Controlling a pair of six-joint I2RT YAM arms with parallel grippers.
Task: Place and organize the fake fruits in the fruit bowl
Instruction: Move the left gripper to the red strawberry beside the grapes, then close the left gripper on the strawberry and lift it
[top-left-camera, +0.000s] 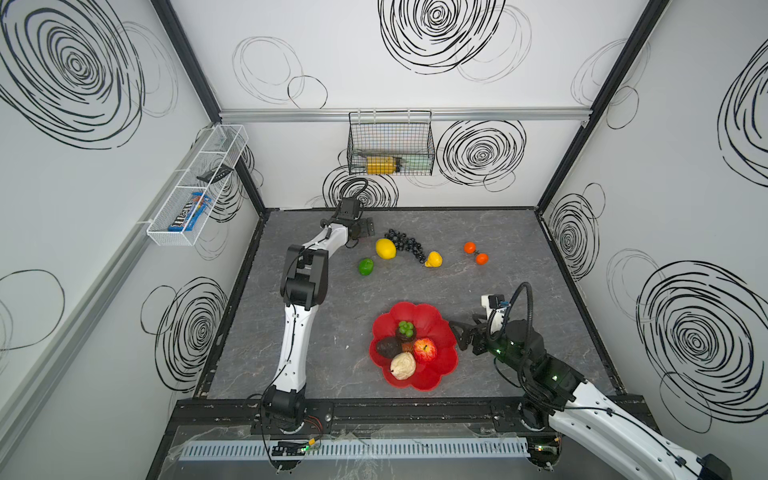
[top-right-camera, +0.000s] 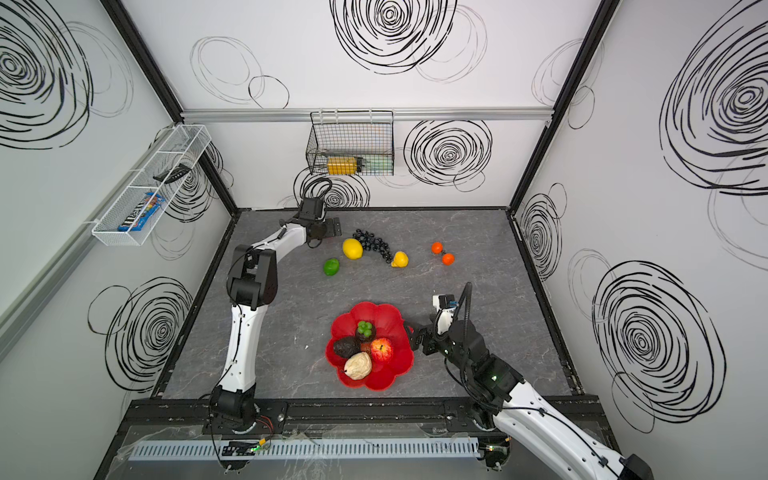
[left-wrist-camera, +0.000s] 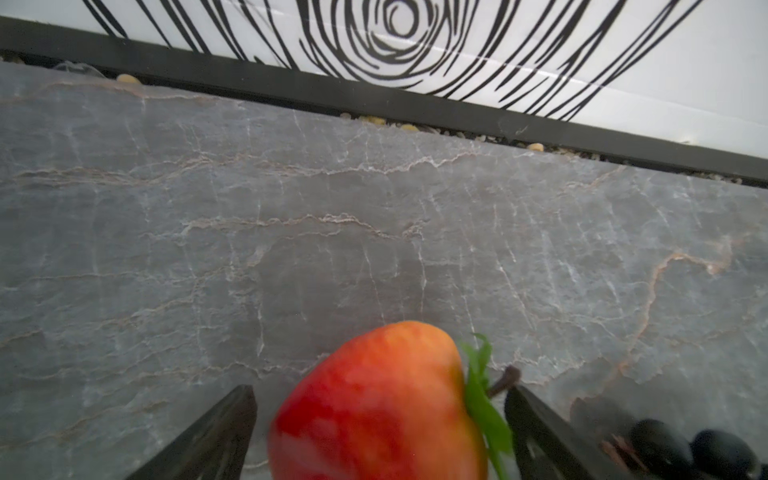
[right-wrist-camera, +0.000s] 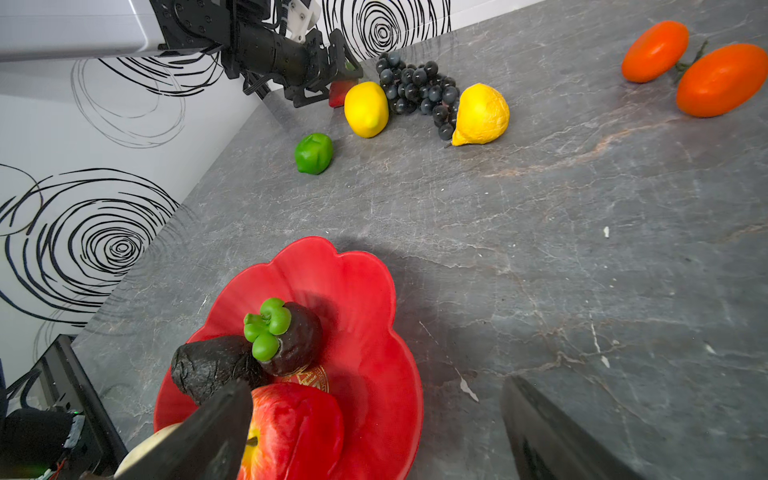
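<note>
The red scalloped fruit bowl (top-left-camera: 437, 328) sits at the front middle and holds a mangosteen (top-left-camera: 406, 330), a dark avocado (top-left-camera: 388, 347), a red apple (top-left-camera: 424, 350) and a beige lumpy fruit (top-left-camera: 403, 365). Farther back on the table lie two lemons (top-left-camera: 385, 248) (top-left-camera: 434, 259), black grapes (top-left-camera: 405, 241), a lime (top-left-camera: 366, 266) and two tomatoes (top-left-camera: 469, 247) (top-left-camera: 482, 258). My left gripper (left-wrist-camera: 380, 390) is open at the back, a peach (left-wrist-camera: 374, 407) between its fingers with a gap on one side. My right gripper (right-wrist-camera: 376, 384) hangs open and empty over the bowl's right rim.
A black wire basket (top-left-camera: 390, 143) with a yellow container hangs on the back wall. A white mesh basket (top-left-camera: 195, 187) with a blue packet hangs on the left wall. The black frame edge (left-wrist-camera: 415, 104) runs close behind the left gripper.
</note>
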